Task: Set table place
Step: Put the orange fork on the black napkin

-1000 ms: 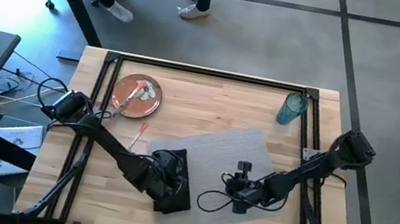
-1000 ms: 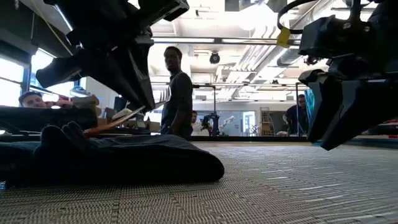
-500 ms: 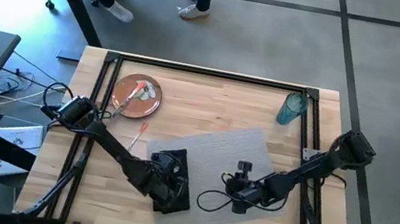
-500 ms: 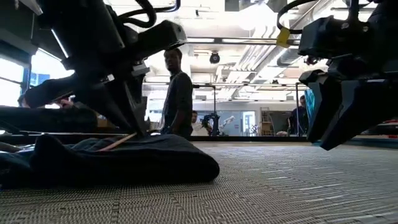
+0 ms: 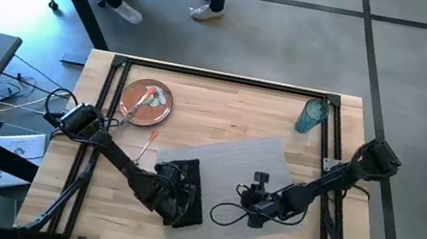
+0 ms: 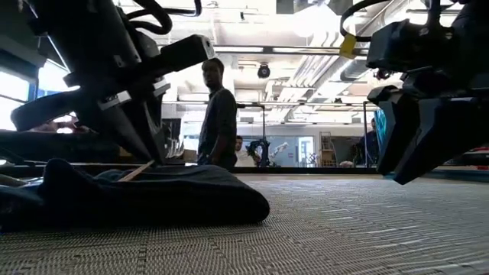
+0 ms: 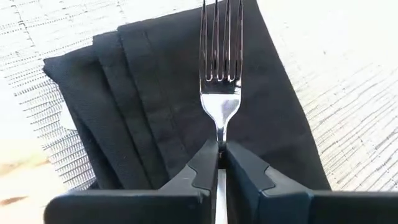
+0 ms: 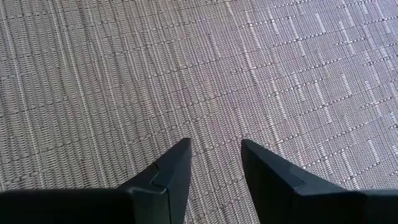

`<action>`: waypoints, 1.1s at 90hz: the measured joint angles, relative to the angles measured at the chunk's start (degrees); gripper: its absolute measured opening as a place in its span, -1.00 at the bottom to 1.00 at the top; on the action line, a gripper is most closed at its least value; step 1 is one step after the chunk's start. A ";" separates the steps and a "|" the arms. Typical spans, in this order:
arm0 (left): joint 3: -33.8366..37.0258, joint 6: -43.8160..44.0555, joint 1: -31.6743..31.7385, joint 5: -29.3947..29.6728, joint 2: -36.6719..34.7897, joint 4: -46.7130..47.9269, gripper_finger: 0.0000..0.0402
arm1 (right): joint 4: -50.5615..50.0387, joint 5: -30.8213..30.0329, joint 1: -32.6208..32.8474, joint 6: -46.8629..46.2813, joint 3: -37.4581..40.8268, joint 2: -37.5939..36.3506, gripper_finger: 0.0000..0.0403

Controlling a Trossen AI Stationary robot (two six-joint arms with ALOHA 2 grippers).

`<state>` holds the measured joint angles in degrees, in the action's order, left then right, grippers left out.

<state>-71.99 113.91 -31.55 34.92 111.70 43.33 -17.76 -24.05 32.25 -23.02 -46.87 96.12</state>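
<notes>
A black folded napkin [image 5: 187, 191] lies on the left part of the grey placemat [image 5: 244, 172]. My left gripper [image 5: 167, 201] is low over the napkin, shut on a fork [image 7: 221, 74] whose silver tines reach out over the cloth [image 7: 155, 99]. In the low view the gripper [image 6: 145, 153] slants down and the fork's orange handle [image 6: 140, 170] meets the napkin's top [image 6: 176, 195]. My right gripper [image 5: 258, 207] hovers open just above the bare placemat [image 8: 186, 68], right of the napkin. My left gripper pinches the fork's narrow neck [image 7: 221, 138], just behind the tines, between its two fingertips. The fingers lie along the fork and slant down from the table's left. The tines point away from the gripper over the napkin, and the fork lies low against the cloth.
An orange-brown plate [image 5: 147, 101] with cutlery on it sits at the far left. An orange-handled piece [image 5: 148, 144] lies on the bare table between plate and placemat. A teal tumbler [image 5: 311, 116] stands at the far right. A person [image 6: 219, 114] stands beyond the table.
My left gripper has come down with the fork onto the black napkin and tipped lower; the fork, held above the cloth a second ago, now rests against it. The napkin's top has flattened slightly.
</notes>
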 joint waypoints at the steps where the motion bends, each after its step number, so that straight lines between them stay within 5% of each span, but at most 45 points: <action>1: 0.00 0.00 0.00 0.29 0.00 0.00 -0.84 | 0.00 0.00 0.00 -0.01 0.00 0.00 -0.38; 20: 0.00 -4.41 0.04 0.42 -0.08 0.37 -0.55 | 0.00 0.00 0.00 0.58 0.00 0.00 -0.38; 37: -0.15 -19.05 0.02 -3.11 -3.08 0.50 -0.39 | 0.11 0.00 0.00 1.69 0.00 -0.34 -0.38; 74: -0.17 -53.27 4.03 -9.16 -8.00 7.97 -0.37 | 0.36 0.65 -6.42 4.92 0.02 -11.61 -0.38; 99: 0.28 -71.84 8.29 -10.84 -8.13 13.26 -0.37 | 1.01 7.03 -14.14 5.35 0.02 -11.64 -0.38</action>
<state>-71.70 42.07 -23.26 24.08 103.57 56.59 -16.75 -17.02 18.11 -17.67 -46.85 84.47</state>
